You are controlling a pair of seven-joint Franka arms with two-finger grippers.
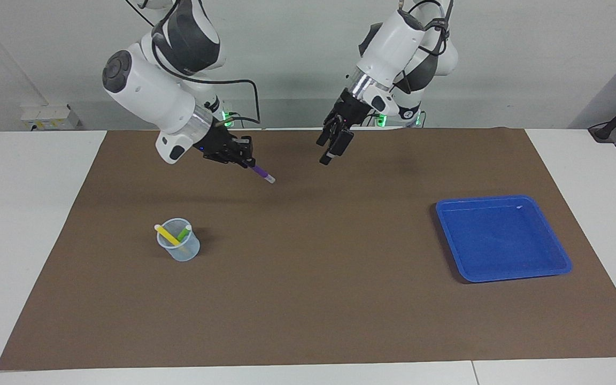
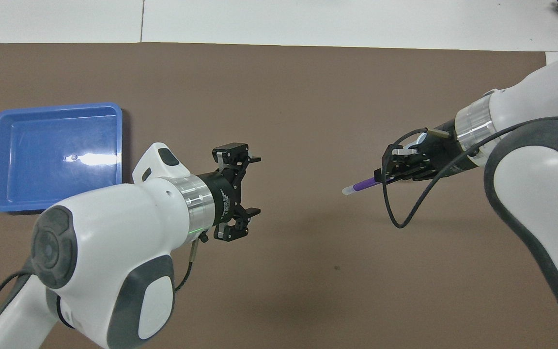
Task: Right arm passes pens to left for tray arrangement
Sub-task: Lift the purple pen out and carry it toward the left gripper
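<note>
My right gripper [image 1: 247, 160] is shut on the purple pen [image 1: 261, 174], held up in the air over the brown mat, pale tip pointing toward the left gripper. In the overhead view the right gripper [image 2: 389, 170] holds the purple pen [image 2: 364, 184] the same way. My left gripper [image 1: 333, 149] is open and empty, also up in the air, a short gap from the pen's tip; its open fingers face the pen in the overhead view [image 2: 255, 184]. The yellow pen [image 1: 167, 234] and green pen [image 1: 183, 233] stand in a translucent cup [image 1: 179, 248]. The blue tray [image 1: 502, 237] lies empty toward the left arm's end, and it shows in the overhead view too [image 2: 56, 155].
A brown mat [image 1: 340, 299] covers most of the white table. The cup stands toward the right arm's end of the mat, farther from the robots than the right gripper. A loose black cable [image 2: 397, 213] hangs from the right wrist.
</note>
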